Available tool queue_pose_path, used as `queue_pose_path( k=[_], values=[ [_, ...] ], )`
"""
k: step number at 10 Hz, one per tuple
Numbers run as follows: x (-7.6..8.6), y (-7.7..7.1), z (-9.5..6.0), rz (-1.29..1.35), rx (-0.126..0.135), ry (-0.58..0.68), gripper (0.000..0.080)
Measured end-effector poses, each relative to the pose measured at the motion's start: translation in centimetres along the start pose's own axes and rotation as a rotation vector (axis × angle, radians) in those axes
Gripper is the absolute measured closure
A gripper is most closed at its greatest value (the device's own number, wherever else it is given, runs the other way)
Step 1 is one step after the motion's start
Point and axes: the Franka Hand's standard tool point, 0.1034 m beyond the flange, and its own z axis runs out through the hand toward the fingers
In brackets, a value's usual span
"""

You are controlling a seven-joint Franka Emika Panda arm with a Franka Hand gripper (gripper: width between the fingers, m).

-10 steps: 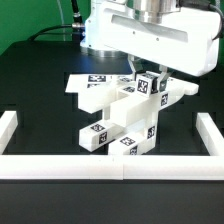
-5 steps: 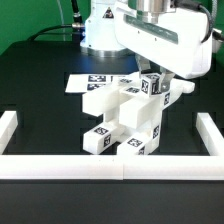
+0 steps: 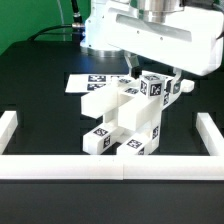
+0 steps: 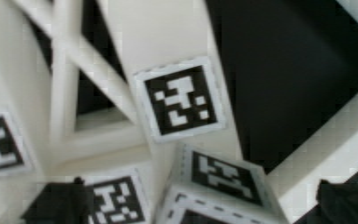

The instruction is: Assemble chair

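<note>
Exterior view: nearest the camera, long white border rails edge the black table. Behind them, mid-table, stands the chair, a cluster of white blocky plastic parts with black-and-white square tags. Over its topmost tagged block the two-finger gripper hangs, jaws spread wide to either side and gripping nothing. Beyond lies the flat white marker board.

Broad glossy white boxy end effector housing with rounded edges, grey metal cylindrical flange above it, two short dark fingers beneath the housing, rounded white arm link behind, thin black cables beside that link, dark blurred fingertips in the wrist view
</note>
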Motion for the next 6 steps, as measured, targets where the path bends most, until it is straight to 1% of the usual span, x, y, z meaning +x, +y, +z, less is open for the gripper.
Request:
queue_pose_path(
  k=[3,6],
  values=[
    [0.15,0.09,0.01,-0.289,0.001,0.001,0.0151],
    [0.15,0.09,0.05,-0.517,-0.001,0.004,0.0151]
  ],
)
